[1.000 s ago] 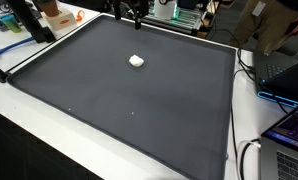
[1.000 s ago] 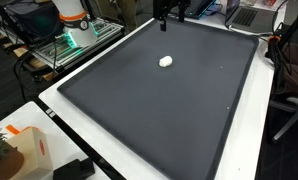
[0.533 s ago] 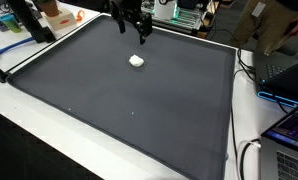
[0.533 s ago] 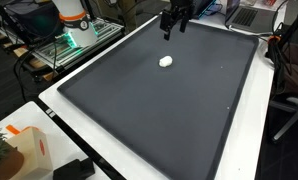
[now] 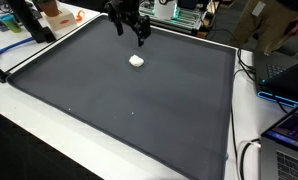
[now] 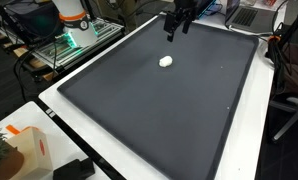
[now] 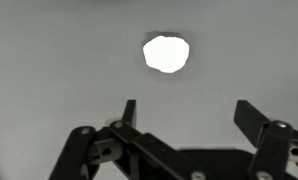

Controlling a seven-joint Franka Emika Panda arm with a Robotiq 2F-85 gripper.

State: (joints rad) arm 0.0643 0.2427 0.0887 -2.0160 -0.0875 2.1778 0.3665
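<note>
A small white lump [image 5: 136,61] lies alone on the dark grey mat [image 5: 139,115], toward its far edge; it is rounded, uneven in outline and plain matte white in the wrist view [image 7: 166,53]; the gripper [image 5: 131,33] hangs above it, apart, its jaws spread wide and empty; in the wrist view the lump sits just beyond the fingertips [image 7: 129,106].

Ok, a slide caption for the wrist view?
Open tool hovering just short of a small white lump on a grey mat.
</note>
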